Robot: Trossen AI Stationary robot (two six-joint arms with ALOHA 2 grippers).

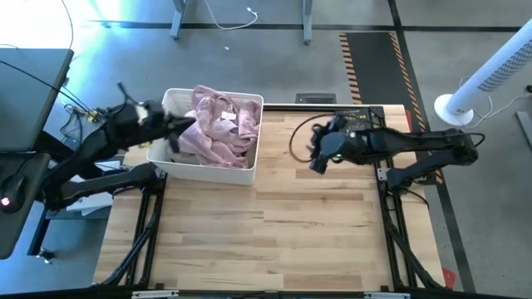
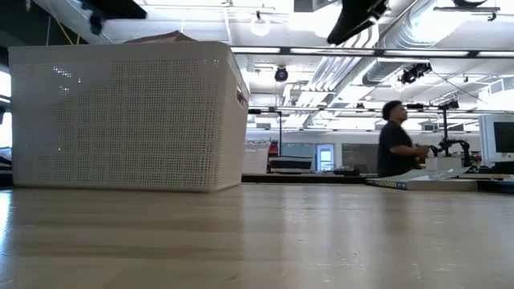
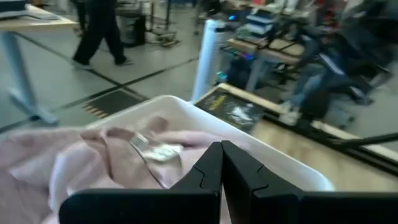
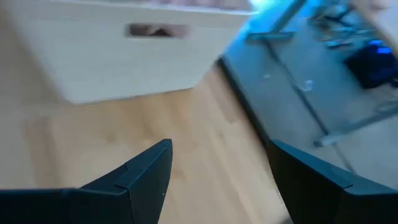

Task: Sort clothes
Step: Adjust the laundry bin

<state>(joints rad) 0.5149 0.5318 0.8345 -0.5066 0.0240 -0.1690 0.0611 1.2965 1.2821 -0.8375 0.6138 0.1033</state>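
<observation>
We find the wooden table bare over most of its surface, with a white lattice-walled basket standing at about ten o'clock from the table's middle in the high view. Inside the basket lies the light pink garment, crumpled and heaped up to the rim; in the low view a little of it shows above the basket's top edge. We cannot tell whether other clothes lie beneath it. The left gripper hangs over the basket's left side, above the pink fabric, its two fingers pressed together with nothing between them. The right gripper hovers above the table at about one o'clock, well to the right of the basket's right wall, its fingers spread wide apart and empty. A black book lies at the table's far edge beneath the right arm.
</observation>
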